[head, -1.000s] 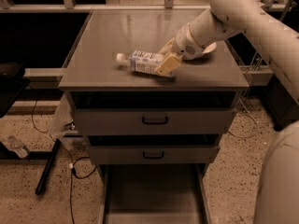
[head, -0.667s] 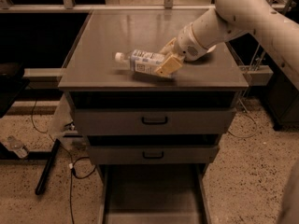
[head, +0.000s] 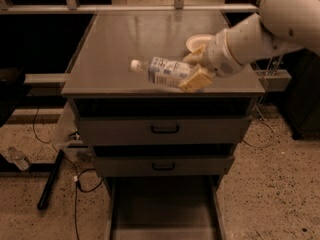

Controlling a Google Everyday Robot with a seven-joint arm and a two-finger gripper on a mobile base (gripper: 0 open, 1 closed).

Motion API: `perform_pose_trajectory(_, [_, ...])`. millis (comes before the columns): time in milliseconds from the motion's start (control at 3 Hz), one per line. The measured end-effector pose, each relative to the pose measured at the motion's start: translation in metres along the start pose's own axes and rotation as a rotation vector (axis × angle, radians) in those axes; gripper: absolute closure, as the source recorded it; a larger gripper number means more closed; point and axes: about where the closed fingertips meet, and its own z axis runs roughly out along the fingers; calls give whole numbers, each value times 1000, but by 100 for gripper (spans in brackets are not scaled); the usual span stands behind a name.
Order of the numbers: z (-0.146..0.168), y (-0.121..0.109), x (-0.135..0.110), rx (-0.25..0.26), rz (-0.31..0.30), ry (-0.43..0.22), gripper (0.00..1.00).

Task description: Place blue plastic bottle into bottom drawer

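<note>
**Item 1. Gripper** [head: 187,73]: two tan fingers on a white arm [head: 250,39] that enters from the upper right. It sits over the front right part of the counter [head: 130,39]. The jaws are closed around the base end of the bottle, with one finger [head: 196,57] on its far side and one [head: 196,80] on its near side.

**Item 2. Blue plastic bottle** [head: 162,72]: held between the jaws, lying roughly on its side. The body and white cap [head: 134,65] stick out to the left of the jaws as seen, with the cap end slightly farther from the camera. The blue-and-white label faces up. It is close above the counter's front edge, clear of the surface.

**Item 3. Bottom drawer** [head: 162,211]: well below the jaws, at floor level. It is pulled out toward the camera, showing a flat grey floor and thin side walls.

**Item 4. Two drawer fronts**: upper [head: 125,131] and lower [head: 125,166], directly beneath the jaws and above the open drawer. They are grey, each with a black handle, and both are shut.

**Item 5. White bowl** [head: 197,40]: on the counter just behind the jaws, partly hidden by the arm.

**Item 6. Clear bottle** [head: 17,158]: on the speckled floor, far left of the jaws and below them.

**Item 7. Black cable** [head: 80,184]: looped on the floor, below and left of the jaws, beside the cabinet.
</note>
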Motion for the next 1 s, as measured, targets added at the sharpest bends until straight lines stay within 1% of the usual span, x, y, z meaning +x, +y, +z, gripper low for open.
perform_pose_trajectory(333, [-27,36,34,95,-9,22,100])
perform_pose_trajectory(667, [-22,73,80,151,10,51,100])
perform_pose_trajectory(1000, [3,102,125,155,57,43,100])
